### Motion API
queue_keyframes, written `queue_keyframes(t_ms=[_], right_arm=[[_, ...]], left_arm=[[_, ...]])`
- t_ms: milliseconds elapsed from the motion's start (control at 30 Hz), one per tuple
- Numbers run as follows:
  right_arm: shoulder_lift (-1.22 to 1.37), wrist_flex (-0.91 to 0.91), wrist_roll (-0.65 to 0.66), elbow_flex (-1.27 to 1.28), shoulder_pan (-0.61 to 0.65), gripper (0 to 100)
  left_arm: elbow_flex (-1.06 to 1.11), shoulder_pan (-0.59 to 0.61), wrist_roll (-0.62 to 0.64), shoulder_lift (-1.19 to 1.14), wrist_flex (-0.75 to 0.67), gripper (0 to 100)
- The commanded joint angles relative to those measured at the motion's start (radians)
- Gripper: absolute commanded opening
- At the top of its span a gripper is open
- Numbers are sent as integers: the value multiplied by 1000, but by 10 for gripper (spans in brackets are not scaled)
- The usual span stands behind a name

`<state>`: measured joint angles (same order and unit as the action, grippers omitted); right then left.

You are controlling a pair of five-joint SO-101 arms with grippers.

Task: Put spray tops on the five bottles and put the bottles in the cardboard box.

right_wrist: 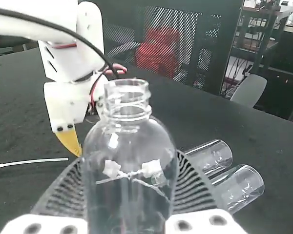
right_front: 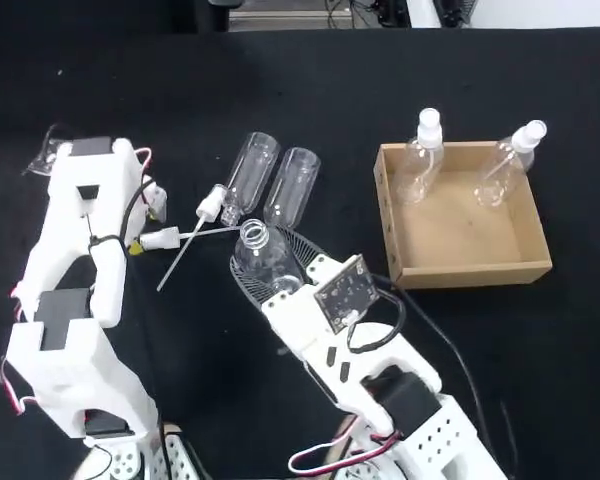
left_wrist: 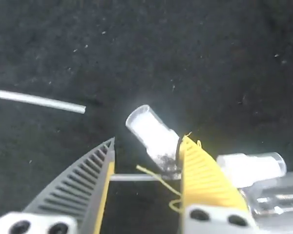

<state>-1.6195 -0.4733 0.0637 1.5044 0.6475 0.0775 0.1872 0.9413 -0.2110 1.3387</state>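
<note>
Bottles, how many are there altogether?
5. Left capped bottle and right capped bottle stand in the cardboard box; two open bottles lie side by side on the table; the held bottle is upright in the right pincer. None seem hidden.

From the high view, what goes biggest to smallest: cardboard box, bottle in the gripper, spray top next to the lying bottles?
Largest: cardboard box.
Then the bottle in the right gripper.
Smallest: spray top.

Clear bottle (right_front: 263,258), brown cardboard box (right_front: 470,272), black table (right_front: 280,80)
</note>
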Motion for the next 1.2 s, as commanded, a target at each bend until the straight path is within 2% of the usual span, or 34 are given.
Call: queue_keyframes(t_ms=[0, 200, 333, 433, 733, 967, 1067, 1167], right_arm=[[-21, -5, 5, -1, 9, 10], [-21, -5, 5, 2, 9, 10], [-21, -5, 5, 4, 9, 10], [-21, -5, 5, 4, 9, 10], [-21, -5, 5, 4, 9, 10], [-21, -5, 5, 4, 9, 10], [-21, -5, 5, 4, 9, 10], [-21, -5, 5, 4, 9, 10]], left_arm=[[-173, 2, 15, 3, 152, 200], [-128, -36, 20, -63, 81, 213], [-122, -28, 112, -110, 72, 344], [-122, -36, 129, -129, 72, 412], [-84, -93, 130, -130, 64, 298], [-114, -87, 121, -118, 46, 292], [-237, -85, 5, -100, 101, 290], [-344, -96, -278, -101, 150, 289]])
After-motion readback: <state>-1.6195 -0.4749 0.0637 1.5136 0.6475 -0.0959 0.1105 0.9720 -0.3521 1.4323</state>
